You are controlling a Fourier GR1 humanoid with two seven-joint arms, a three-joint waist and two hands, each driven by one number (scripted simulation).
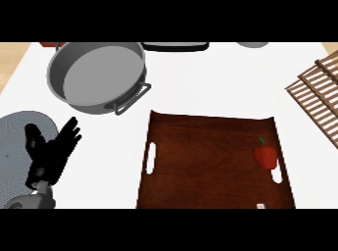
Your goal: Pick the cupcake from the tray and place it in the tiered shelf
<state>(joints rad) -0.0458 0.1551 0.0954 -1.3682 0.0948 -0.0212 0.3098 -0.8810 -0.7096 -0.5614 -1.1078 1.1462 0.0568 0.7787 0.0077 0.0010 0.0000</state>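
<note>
Your left hand (52,149) rests with fingers apart beside the tray (200,147), where a red pepper (266,155) and the edge of a small pale thing show, the tiered shelf (329,100) waiting far right.

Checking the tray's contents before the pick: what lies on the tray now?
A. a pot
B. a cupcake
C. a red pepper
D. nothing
C: a red pepper with a green stem lies near the right edge of the tray; no cupcake shows clearly.
</note>
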